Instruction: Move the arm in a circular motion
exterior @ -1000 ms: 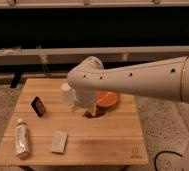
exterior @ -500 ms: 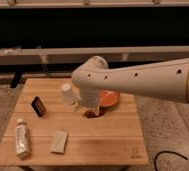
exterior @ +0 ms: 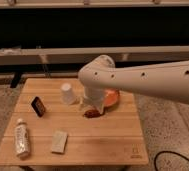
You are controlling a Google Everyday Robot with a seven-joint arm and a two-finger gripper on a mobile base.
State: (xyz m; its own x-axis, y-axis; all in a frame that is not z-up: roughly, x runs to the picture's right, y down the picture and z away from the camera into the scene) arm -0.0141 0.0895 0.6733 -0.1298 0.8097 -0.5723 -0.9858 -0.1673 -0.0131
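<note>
**Arm and Table Layout: Near to Far**

A wooden table [exterior: 103, 140] fills the lower part of the camera view. On its near left edge a clear bottle [exterior: 21, 140] lies on its side. Just to the right of it lies a flat pale packet [exterior: 59, 141]. Off the table, on the floor at the near right, a dark cable [exterior: 170, 157] curves across the carpet.

Further in, a small dark block [exterior: 38, 106] stands tilted on the left of the table. Near the table centre lies a small brown item [exterior: 92, 113]. The gripper [exterior: 91, 104] hangs high above the table, nearer the camera than this item, pointing down. How wide the gripper is set cannot be told, but it does not have hold of the brown item.

Behind the gripper, a white cup [exterior: 67, 93] stands upside down to its left. An orange plate [exterior: 112, 98] sits to its right and is partly hidden by the wrist.

The arm [exterior: 148, 80] enters from the right edge, crosses above the right half of the table, and bends down at a rounded joint over the table.

Beyond the table, a pale rail [exterior: 38, 51] runs across a dark wall.
</note>
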